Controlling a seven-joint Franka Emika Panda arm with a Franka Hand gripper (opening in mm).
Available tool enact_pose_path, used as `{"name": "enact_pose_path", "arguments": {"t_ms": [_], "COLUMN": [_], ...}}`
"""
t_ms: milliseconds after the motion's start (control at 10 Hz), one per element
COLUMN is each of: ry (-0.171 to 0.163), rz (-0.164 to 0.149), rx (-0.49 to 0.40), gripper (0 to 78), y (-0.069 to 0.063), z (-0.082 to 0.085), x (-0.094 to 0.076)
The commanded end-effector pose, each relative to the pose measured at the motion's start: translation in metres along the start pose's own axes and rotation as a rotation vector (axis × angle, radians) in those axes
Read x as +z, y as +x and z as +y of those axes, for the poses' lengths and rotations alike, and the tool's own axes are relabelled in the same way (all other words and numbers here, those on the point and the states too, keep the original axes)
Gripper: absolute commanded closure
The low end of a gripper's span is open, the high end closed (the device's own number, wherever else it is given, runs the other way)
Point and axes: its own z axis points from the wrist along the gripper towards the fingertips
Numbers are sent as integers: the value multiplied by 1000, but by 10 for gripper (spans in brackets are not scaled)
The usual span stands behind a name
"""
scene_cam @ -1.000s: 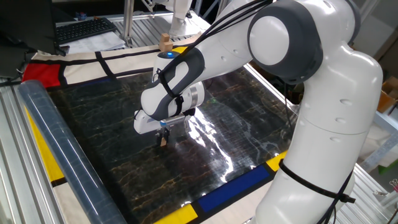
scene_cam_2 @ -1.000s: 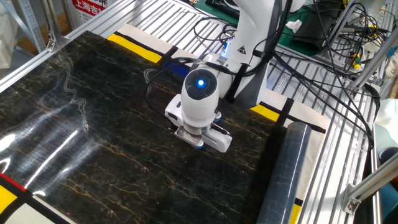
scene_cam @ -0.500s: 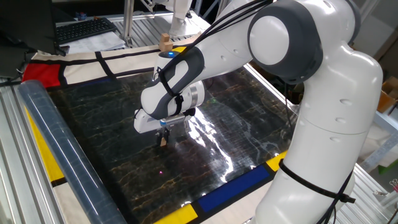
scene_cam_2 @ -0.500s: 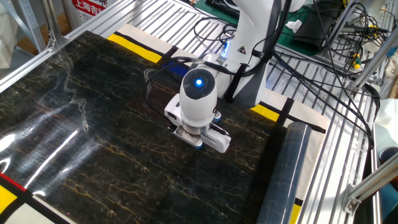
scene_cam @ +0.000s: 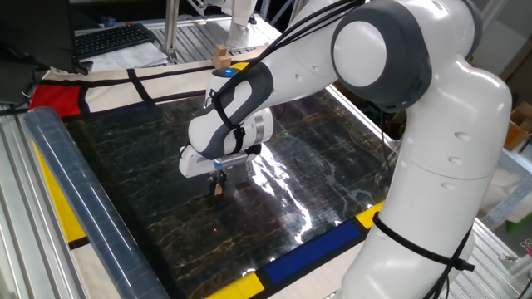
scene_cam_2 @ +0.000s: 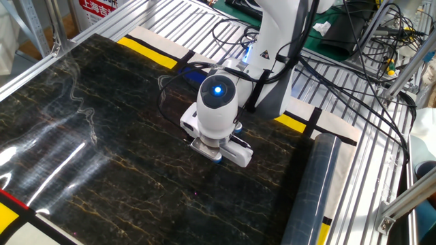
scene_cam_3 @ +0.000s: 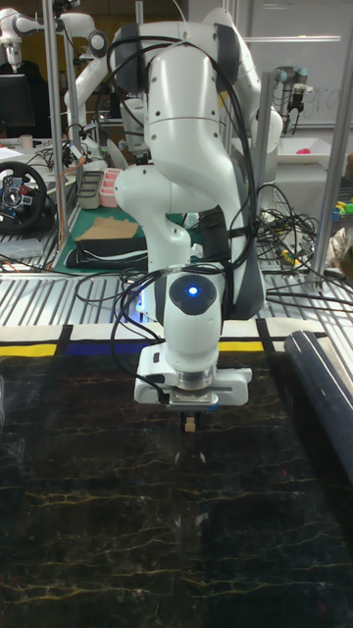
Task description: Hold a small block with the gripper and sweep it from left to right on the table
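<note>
The black table [scene_cam: 316, 158] is wide open all around the gripper [scene_cam: 219, 184]. A long grey roll [scene_cam: 79, 199] lies along one edge and blocks that side. A larger wooden block [scene_cam: 220, 56] sits far off.

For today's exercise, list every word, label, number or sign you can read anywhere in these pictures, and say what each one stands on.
Red-and-white sign at the top edge of the other fixed view: red characters, cut off and too blurred to read.
Small black triangle mark on the white arm base: a symbol, no legible text.
Gripper, small block, table: no writing visible.
Nothing else is readable.
</note>
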Motion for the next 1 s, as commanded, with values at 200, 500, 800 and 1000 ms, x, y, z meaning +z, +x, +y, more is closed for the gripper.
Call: {"name": "enact_pose_path", "arguments": {"t_ms": [200,500,800,1000], "ry": [-20,-27,-30,-31], "rz": [-1,-9,-13,-13], "rx": [16,16,19,25], "gripper": [764,764,764,764], "y": [3,3,3,3], "z": [0,0,0,0], "x": [3,3,3,3]}}
